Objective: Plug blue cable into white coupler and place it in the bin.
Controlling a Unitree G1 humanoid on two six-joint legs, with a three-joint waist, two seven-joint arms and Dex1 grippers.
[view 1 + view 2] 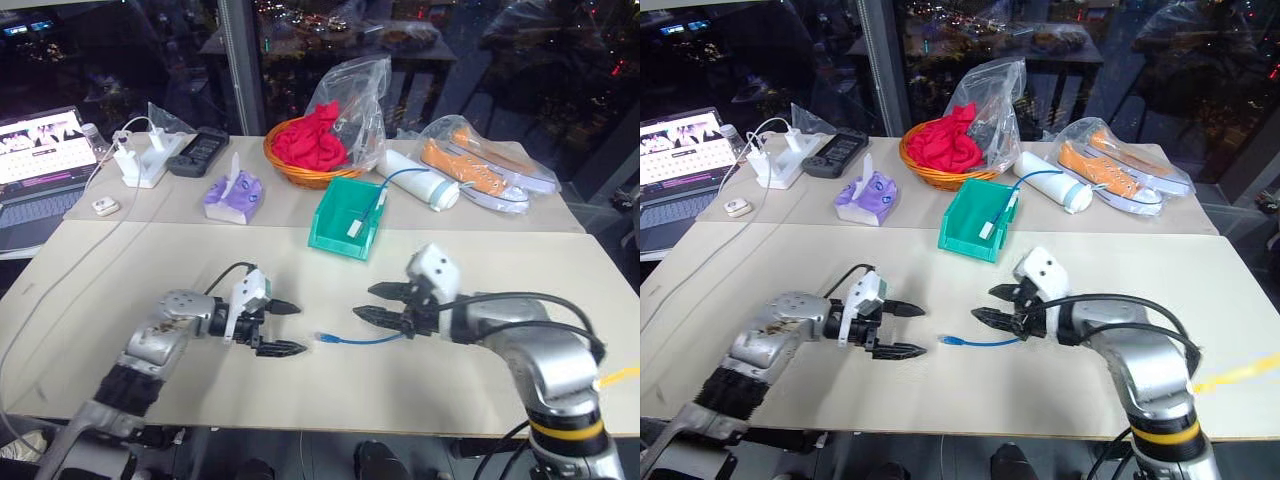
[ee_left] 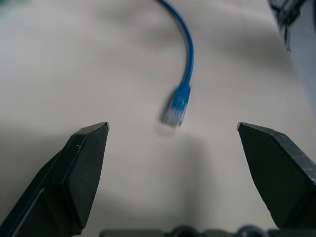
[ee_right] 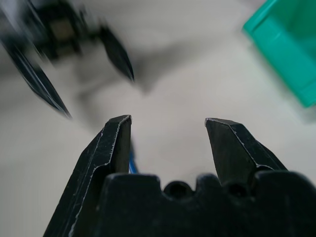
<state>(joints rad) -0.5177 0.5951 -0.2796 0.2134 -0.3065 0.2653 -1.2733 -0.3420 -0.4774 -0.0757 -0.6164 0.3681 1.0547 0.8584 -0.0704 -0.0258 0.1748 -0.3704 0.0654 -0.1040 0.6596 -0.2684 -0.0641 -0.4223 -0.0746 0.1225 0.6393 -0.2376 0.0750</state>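
Two grippers [image 1: 283,326] [image 1: 380,302], one blue cable [image 1: 362,340]

Two pale tables before dark glass at night

The near table [image 1: 120,300] is a broad beige top, bare along its front edge; a second table [image 1: 560,215] of the same colour butts against its far edge, the seam running straight across. Behind the far edge stands a wall of dark windows [image 1: 120,60] with a grey upright post [image 1: 238,65] between panes, small city lights and reflections showing in the glass. Indoor light falls evenly on both tops.
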